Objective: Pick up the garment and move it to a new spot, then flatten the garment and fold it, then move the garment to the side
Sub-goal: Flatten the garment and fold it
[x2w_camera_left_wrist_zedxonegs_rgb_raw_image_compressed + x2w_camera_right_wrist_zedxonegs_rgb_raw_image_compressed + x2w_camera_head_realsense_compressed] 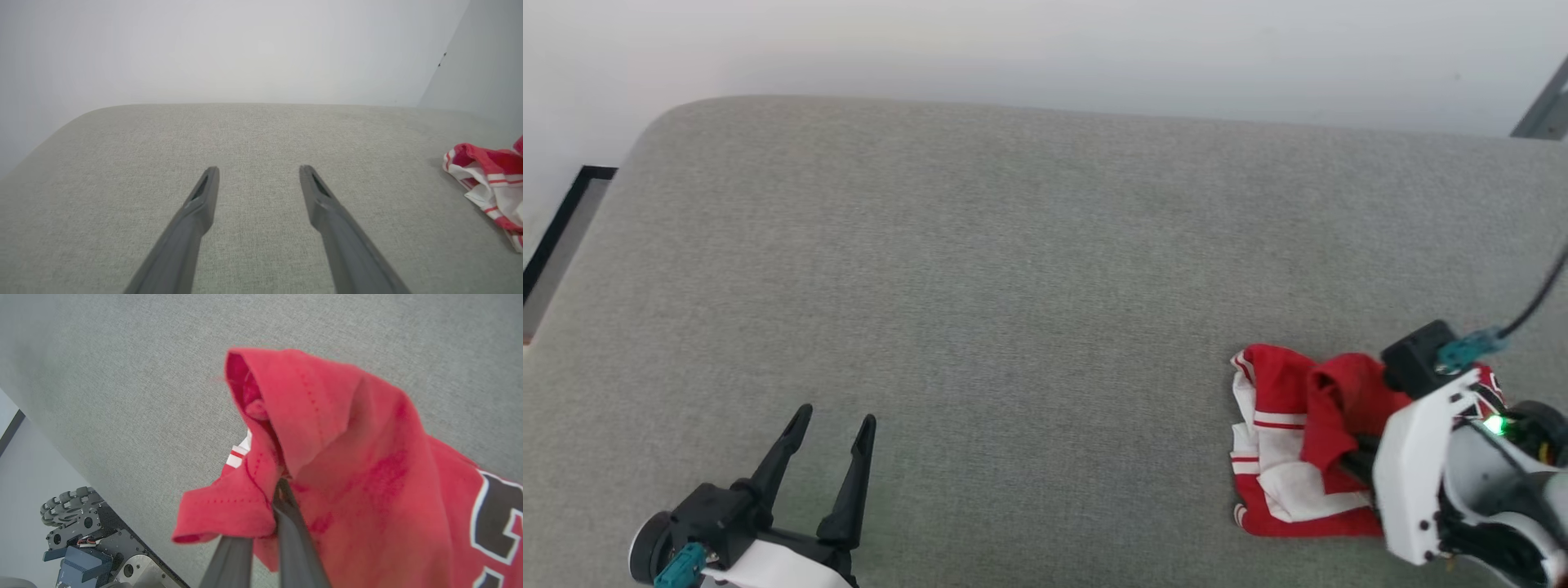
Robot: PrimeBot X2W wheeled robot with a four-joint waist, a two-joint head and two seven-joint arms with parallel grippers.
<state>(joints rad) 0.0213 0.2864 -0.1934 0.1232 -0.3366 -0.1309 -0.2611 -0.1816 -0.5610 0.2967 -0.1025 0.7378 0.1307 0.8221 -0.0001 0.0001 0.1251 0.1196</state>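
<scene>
Fabric of the garment [347,449] is pinched between the jaws of the right gripper [279,488], which are pressed together on a red fold. In the right wrist view, a hooded peak of red cloth is seen draped just beyond the fingertips. A smaller flap hangs to their left, and black, white-outlined lettering [496,522] is seen to their right. Grey surface [122,375] is seen past the cloth, and a wheeled base [69,506] is seen to the lower left of the fingers.

In the head view, the garment [1290,457] is seen partly folded on the grey surface [1013,286]. Its white, red-striped parts are spread ahead of and to the left of the right gripper [1357,459], whose tips are buried in the red bunch. The jaws of the left gripper [836,418] are spread wide, with bare grey surface between and ahead of them. In the left wrist view, the garment [490,179] is seen well off to the right of the left gripper [259,169], apart from both fingers.
</scene>
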